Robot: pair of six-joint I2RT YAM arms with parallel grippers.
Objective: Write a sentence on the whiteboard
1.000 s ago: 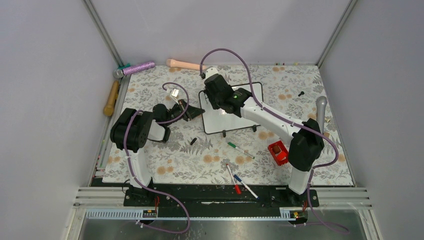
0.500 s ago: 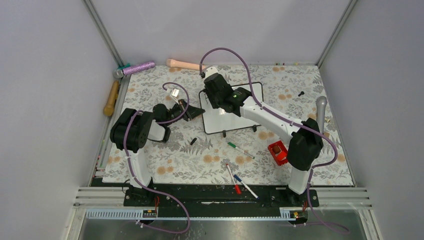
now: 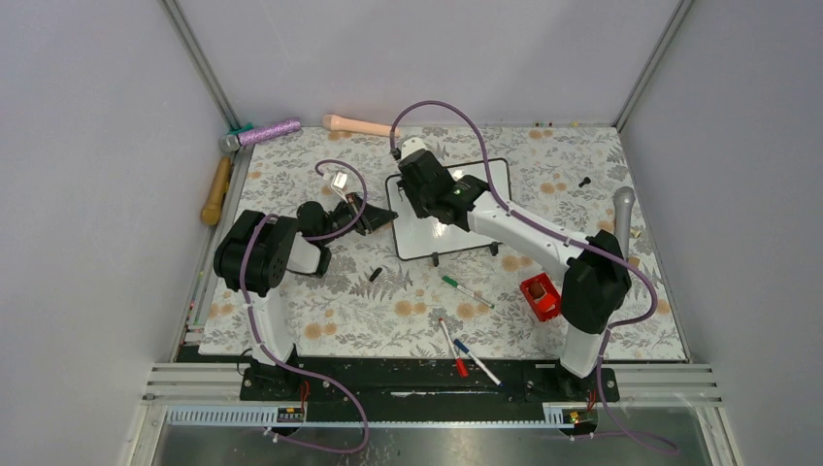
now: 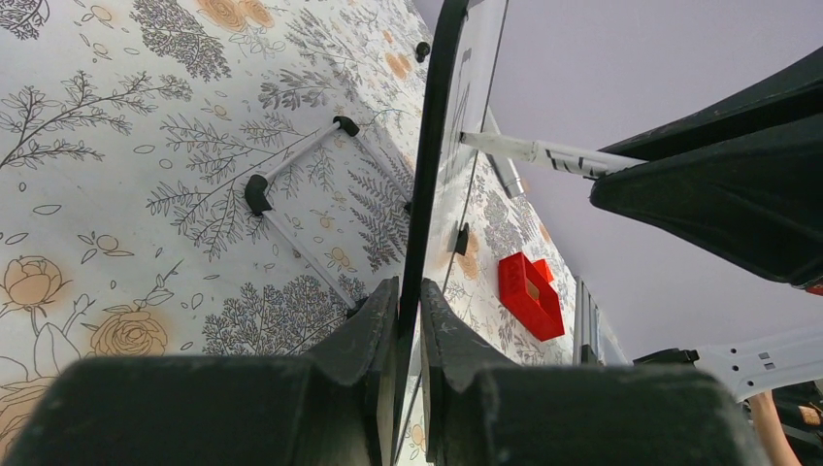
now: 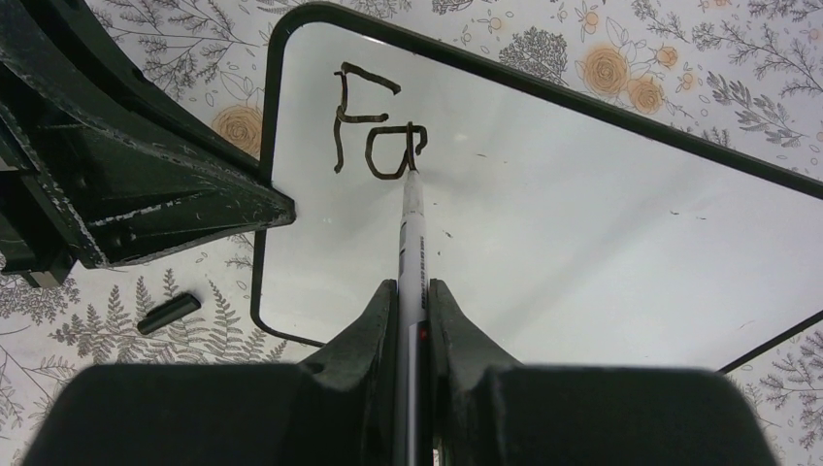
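The whiteboard, white with a thin black frame, rests on the floral cloth. My left gripper is shut on its left edge; the left wrist view shows the frame pinched between the jaws of that gripper. My right gripper is shut on a white marker, whose tip touches the whiteboard at the end of the sentence, which so reads "Fa" in black near the top left corner. From above, the right gripper covers that writing.
A green marker, a red marker and a blue marker lie near the front. A red box sits right of them, a black cap left. Wooden handle, purple microphone, grey microphone line the edges.
My right gripper has shifted slightly toward the near side over the board's upper left, marker in it. The left gripper and the board have stayed still.
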